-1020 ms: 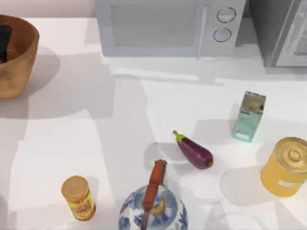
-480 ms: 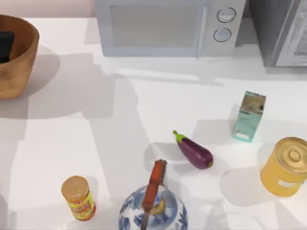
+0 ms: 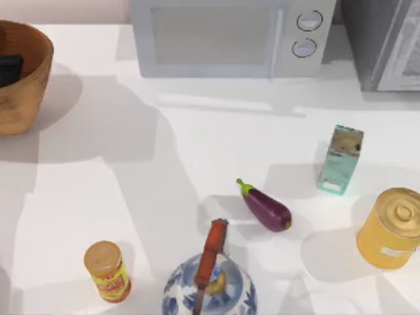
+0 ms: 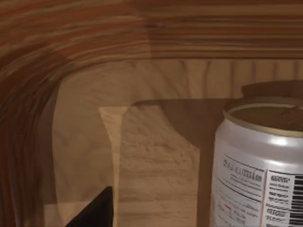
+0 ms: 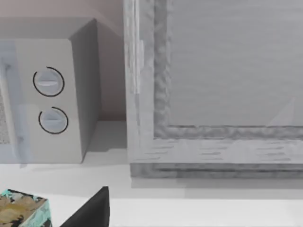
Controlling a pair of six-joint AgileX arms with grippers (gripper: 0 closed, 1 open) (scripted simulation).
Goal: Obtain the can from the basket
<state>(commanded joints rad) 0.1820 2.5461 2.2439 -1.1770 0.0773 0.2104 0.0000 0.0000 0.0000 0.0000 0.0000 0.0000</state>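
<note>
Left gripper (image 3: 8, 69) hangs inside the basket (image 3: 31, 92) at the table's (image 3: 131, 197) far left, whether released or clenched I cannot tell, while its wrist camera shows the can (image 4: 258, 165) standing upright on the basket floor

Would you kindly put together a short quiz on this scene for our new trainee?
1. True or false: the can stands upright inside the basket.
2. In the top view, which sits nearest the eggplant? A) the blue-and-white teapot B) the basket C) the can
3. Fill in: the left tool is down inside the ____.
Key: 1 true; 2 A; 3 basket.
</note>
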